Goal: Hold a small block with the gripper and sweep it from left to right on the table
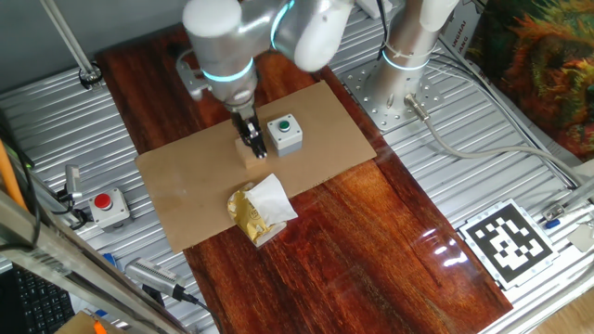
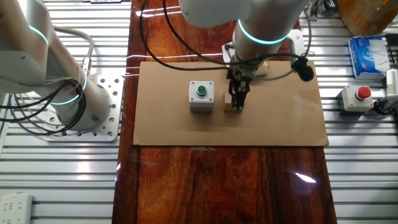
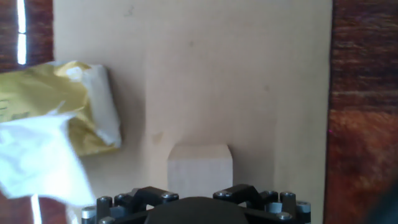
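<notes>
One fixed view: on the cardboard sheet (image 1: 186, 199) over the worktop (image 1: 371, 250), the wrapper (image 1: 260, 211) lies near. The block (image 1: 247, 151) seems pinched by the gripper (image 1: 251, 139); its closure cannot be confirmed. The button box (image 1: 284, 134) beside it could be struck when swept.

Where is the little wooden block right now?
The small block sits on the cardboard sheet under the gripper, beside the grey button box.

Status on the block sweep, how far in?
Done: gripper is down at the block on the cardboard, beside the button box. In hand: fingers sit on the block; a firm grip can't be confirmed. Left: the sweep; the wrapper lies nearby.
</notes>
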Robot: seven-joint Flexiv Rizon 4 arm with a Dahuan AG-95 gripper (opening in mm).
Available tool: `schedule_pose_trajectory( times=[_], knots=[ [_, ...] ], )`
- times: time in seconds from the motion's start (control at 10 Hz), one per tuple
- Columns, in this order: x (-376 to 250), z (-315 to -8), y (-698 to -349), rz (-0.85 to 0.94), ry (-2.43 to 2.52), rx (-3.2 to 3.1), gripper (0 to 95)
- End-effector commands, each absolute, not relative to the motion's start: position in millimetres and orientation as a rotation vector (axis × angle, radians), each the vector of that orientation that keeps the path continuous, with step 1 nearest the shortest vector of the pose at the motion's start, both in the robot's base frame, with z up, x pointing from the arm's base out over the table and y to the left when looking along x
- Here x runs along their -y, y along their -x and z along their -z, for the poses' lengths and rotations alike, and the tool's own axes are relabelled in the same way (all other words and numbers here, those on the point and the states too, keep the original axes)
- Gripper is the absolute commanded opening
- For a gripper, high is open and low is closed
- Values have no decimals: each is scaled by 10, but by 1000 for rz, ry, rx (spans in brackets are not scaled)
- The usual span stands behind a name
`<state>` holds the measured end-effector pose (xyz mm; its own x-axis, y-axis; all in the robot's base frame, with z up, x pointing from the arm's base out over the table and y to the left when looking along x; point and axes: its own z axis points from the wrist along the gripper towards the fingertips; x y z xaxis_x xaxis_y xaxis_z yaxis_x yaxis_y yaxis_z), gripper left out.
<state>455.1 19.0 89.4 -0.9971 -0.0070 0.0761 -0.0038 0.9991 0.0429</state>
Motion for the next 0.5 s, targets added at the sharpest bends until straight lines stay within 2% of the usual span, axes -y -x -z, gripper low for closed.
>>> schedule_pose_trajectory(
  times=[0.1, 0.3, 0.4, 0.5],
  knots=[
    [-215, -1019, -4628, 58, -16, 3067, 950],
    [-236, -1127, -4724, 59, -7, 3068, 950],
    [-247, -1171, -4807, 51, -6, 3068, 760],
    [-254, -1186, -4847, 55, 0, 3068, 760]
  ],
)
